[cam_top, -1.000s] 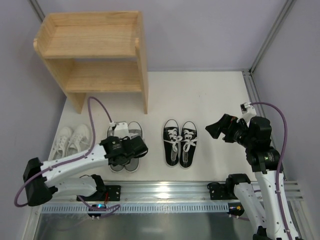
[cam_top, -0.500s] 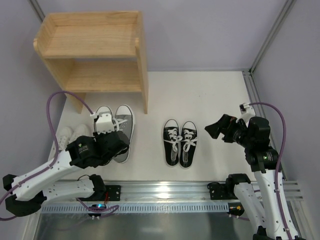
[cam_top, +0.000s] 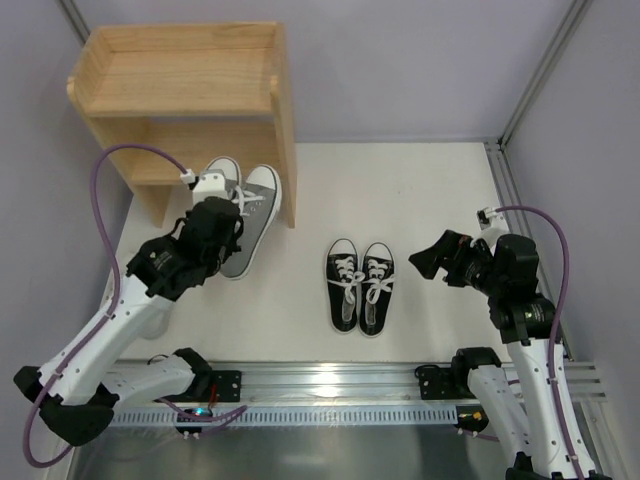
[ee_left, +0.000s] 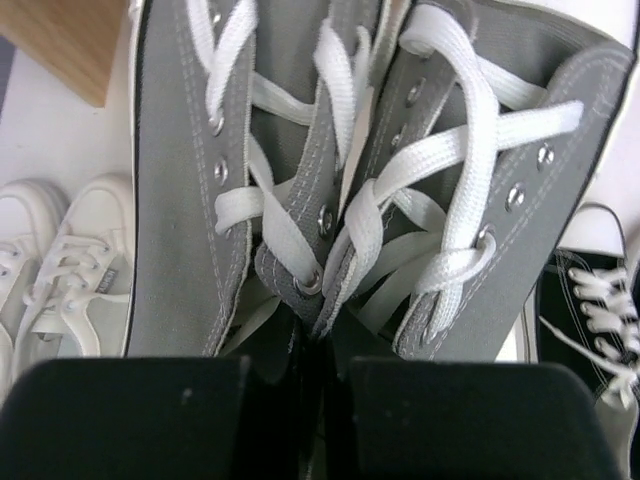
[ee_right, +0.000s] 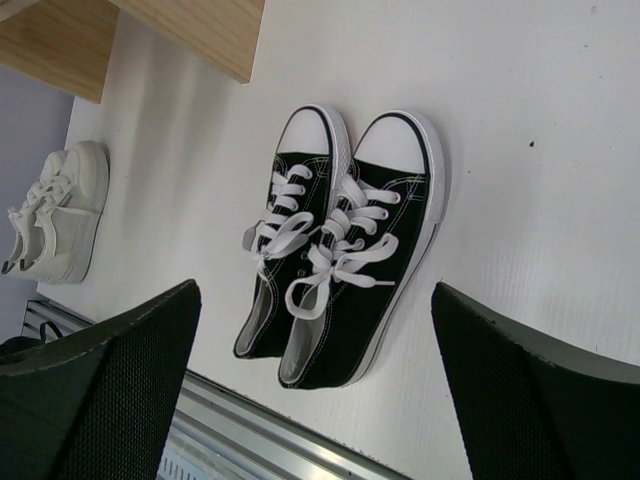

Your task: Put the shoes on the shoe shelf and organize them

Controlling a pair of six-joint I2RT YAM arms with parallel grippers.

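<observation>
Grey canvas is what the left hand (ee_left: 318, 385) has hold of: its two fingers are pressed nearly together on the inner walls of the grey pair (ee_left: 330, 150), pinching both shoes side by side as one bundle. From where I stand the pair is held at about 10 o'clock above the tabletop (cam_top: 400, 190), toes aimed toward 12, just in front of the wooden shelf (cam_top: 170, 85) and near its right side panel. It looks lifted rather than resting.

So the step in hand, I'd say, is carrying the first pair to the shelf. The next move calls for easing the toes in over a tier, clear of that side panel, keeping to one side so a second pair can fit alongside, then setting the soles flat before letting go.

The right hand (cam_top: 428, 262) hangs at 3 o'clock with its fingers spread wide and nothing between them, looking down on the black pair (cam_top: 361, 285).

Counting up: three pairs, six shoes. One grey pair is in the grip, one black pair with white toe caps sits near 6 o'clock, and one white pair (ee_left: 60, 270) sits at 8 o'clock. There is one shelf with two tiers, neither holding a shoe.
</observation>
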